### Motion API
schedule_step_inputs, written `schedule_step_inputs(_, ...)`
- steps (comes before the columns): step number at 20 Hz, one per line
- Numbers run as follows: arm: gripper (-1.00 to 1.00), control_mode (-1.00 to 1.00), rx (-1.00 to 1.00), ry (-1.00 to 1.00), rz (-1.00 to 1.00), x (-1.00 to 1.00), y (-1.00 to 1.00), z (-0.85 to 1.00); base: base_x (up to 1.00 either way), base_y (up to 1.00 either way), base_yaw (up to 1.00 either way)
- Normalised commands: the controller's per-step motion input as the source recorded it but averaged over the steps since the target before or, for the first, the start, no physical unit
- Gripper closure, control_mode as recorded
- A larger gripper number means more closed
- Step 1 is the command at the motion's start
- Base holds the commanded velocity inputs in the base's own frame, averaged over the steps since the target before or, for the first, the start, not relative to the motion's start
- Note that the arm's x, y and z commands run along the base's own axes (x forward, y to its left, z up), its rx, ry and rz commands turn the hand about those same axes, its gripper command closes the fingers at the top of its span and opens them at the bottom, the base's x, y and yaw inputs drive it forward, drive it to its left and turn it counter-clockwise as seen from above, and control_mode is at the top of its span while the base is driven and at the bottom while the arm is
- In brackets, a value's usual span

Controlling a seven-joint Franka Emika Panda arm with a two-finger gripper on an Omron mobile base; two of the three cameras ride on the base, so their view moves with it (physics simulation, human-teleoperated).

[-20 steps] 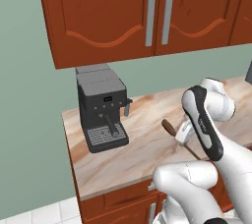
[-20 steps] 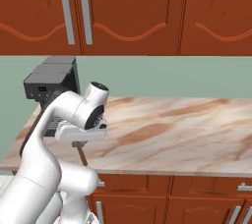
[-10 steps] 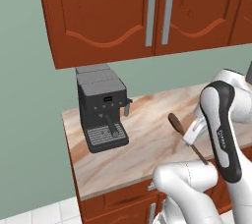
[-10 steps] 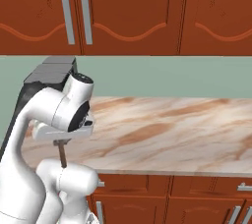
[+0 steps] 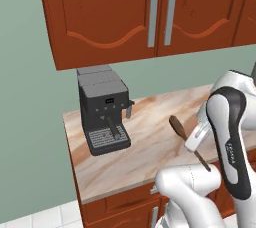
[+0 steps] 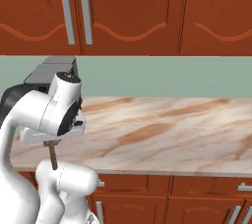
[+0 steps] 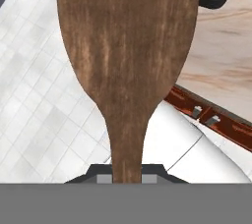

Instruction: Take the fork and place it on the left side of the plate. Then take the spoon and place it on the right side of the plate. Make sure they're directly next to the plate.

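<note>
Left base view: the spoon [image 5: 186,138] now hangs above the counter [image 5: 145,152], bowl up.
Right base view: gripper [image 6: 47,143] closed on its handle.
Hand view: bowl looms close, grip firm.
Meaning: carry to plate's right side comes next.

From behind my arm on its left, one camera looks forward and down over the left end of the counter [image 5: 145,142], where the coffee machine [image 5: 103,114] stands. The right one looks over my shoulder along the same counter's front edge toward its right end. The hand camera sits very close along the spoon [image 7: 125,66], facing the floor tiles [image 7: 44,115].
</note>
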Motion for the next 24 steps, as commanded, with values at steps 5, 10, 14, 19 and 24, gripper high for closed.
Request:
schedule_step_inputs(5, 1.00, -1.00, 0.00, -0.20, 0.00, -0.66, 0.10, 0.20, 0.00, 0.00, 0.00)
schedule_step_inputs(10, 1.00, 1.00, 0.00, -0.08, 0.00, -0.29, 0.14, 0.08, -0.48, 0.26, -0.02)
schedule_step_inputs(14, 1.00, 1.00, 0.00, 0.00, 0.00, 0.00, 0.00, 0.00, -0.86, 0.53, -0.03)
schedule_step_inputs(19, 1.00, 1.00, 0.00, 0.00, 0.00, 0.00, 0.00, 0.00, -0.87, 0.61, -0.04)
schedule_step_inputs(24, 1.00, 1.00, 0.00, 0.00, 0.00, 0.00, 0.00, 0.00, -0.94, 0.68, -0.06)
